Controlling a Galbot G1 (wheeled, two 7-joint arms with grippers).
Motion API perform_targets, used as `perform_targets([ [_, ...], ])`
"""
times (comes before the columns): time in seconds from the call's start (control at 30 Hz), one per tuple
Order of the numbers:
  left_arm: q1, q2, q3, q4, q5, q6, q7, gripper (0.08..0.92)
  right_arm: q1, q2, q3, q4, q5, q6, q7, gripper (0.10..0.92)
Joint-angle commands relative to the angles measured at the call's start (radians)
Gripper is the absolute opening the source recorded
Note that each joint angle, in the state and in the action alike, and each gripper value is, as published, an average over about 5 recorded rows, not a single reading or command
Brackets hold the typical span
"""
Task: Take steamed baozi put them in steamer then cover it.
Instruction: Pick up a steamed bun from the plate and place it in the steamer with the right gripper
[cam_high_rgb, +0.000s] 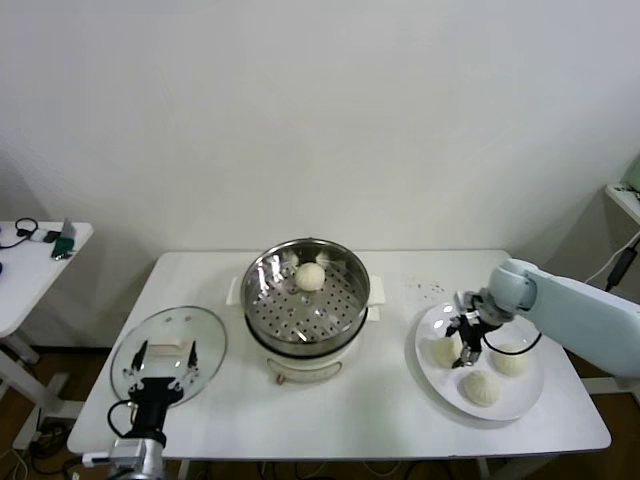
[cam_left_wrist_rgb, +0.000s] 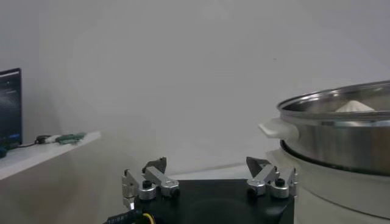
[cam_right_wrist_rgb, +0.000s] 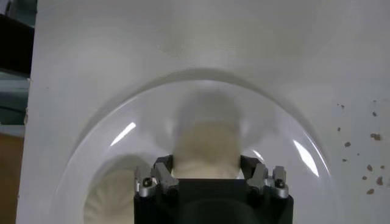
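Here, right gripper (cam_high_rgb: 468, 345) down on the plate (cam_high_rgb: 430, 375), fingers set close on either side of one steamed baozi (cam_right_wrist_rgb: 207, 149) at the plate's steamer-side rim, apparently gripping it. Two more baozi (cam_high_rgb: 482, 388) on the same plate, farther from the steamer (cam_high_rgb: 307, 300). One baozi (cam_high_rgb: 310, 276) already inside the basket, near its far wall. Bare tabletop (cam_high_rgb: 390, 400) between steamer and plate. Left gripper (cam_high_rgb: 166, 355) spread wide, hovering over the glass lid (cam_high_rgb: 205, 345) beside the steamer.
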Motion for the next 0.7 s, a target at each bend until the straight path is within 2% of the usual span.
perform_targets([
  [0.03, 0.002, 0.0, 0.002, -0.004, -0.002, -0.001, 0.0, 0.823, 0.15, -0.017, -0.081, 0.008, 0.133, -0.004, -0.002, 0.709],
  [0.2, 0.004, 0.006, 0.001, -0.014, -0.006, 0.003, -0.004, 0.823, 0.458, 0.012, -0.304, 0.006, 0.319, 0.0, -0.02, 0.711],
  [0.4, 0.013, 0.016, 0.009, -0.033, -0.001, 0.015, -0.011, 0.823, 0.801, 0.165, -0.562, -0.026, 0.584, 0.007, -0.035, 0.712],
  [0.53, 0.02, 0.017, 0.018, -0.037, 0.001, 0.013, -0.011, 0.823, 0.885, 0.268, -0.595, -0.033, 0.712, -0.008, -0.035, 0.712],
  [0.7, 0.03, 0.023, 0.022, -0.05, -0.001, 0.009, -0.011, 0.823, 0.876, 0.413, -0.557, -0.045, 0.779, -0.034, -0.015, 0.712],
])
